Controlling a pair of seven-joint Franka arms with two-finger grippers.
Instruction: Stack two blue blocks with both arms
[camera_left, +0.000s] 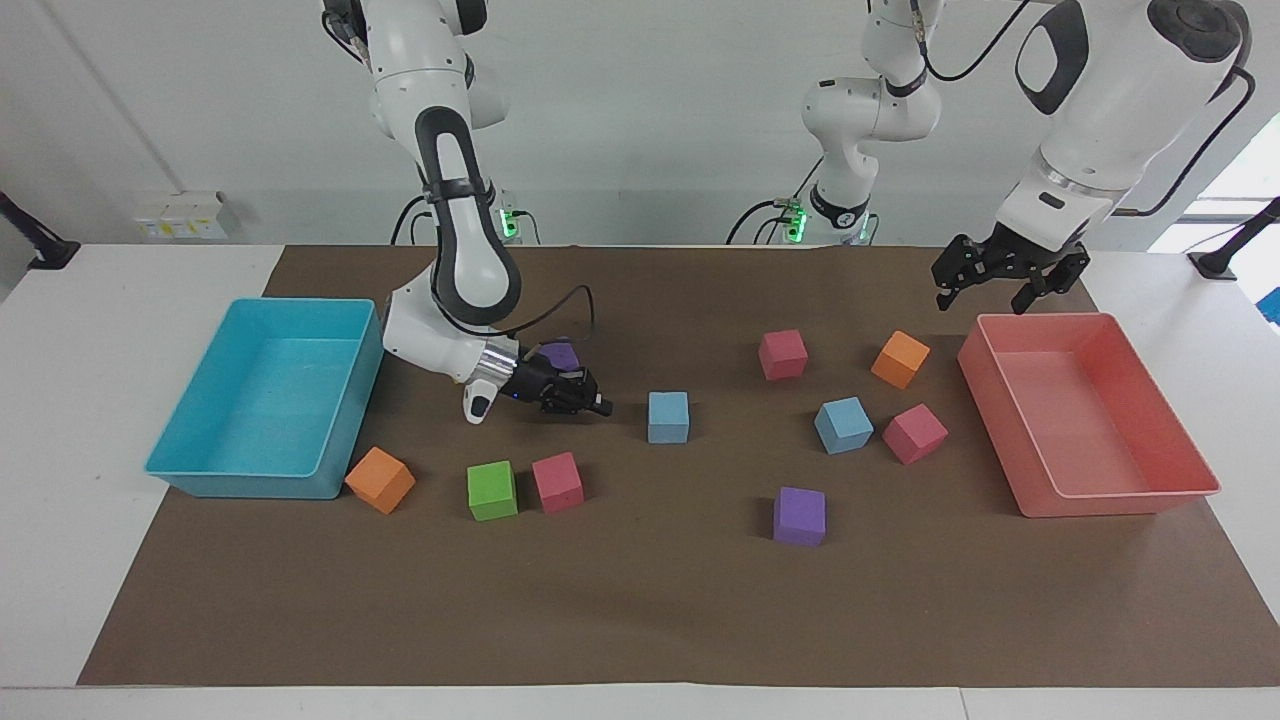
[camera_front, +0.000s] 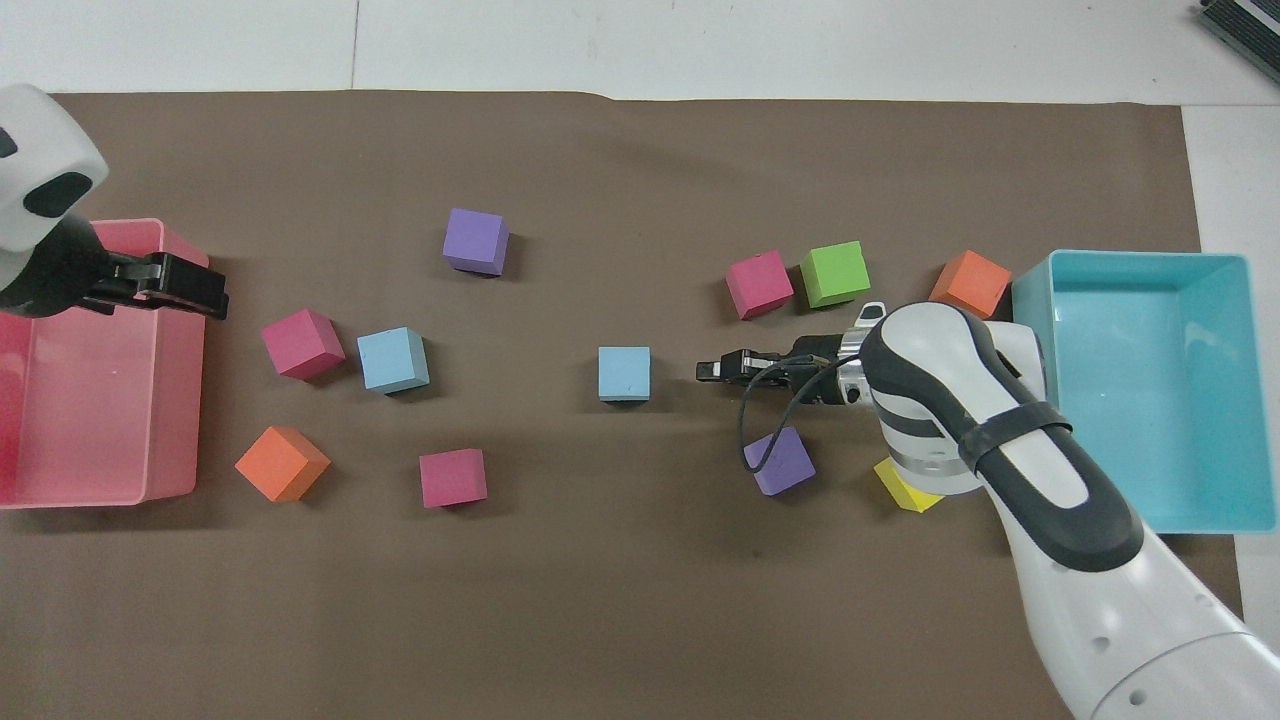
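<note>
- Two white arms work over the brown mat (camera_left: 640, 600).
- Right gripper (camera_left: 598, 406) sits low beside the middle blue block (camera_left: 668, 417), fingertips pinched together on nothing, short of touching it.
- Left gripper (camera_left: 1008, 280) waits above the pink tray's (camera_left: 1130, 495) rim, fingers spread and holding nothing.
- Second blue block (camera_left: 843, 425) lies just beside a pink cube (camera_left: 914, 433), toward the left arm's end.

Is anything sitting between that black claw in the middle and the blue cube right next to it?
Nothing visible does. The right gripper, shut and empty, sits low beside the middle blue block with only bare brown mat between them.
</note>
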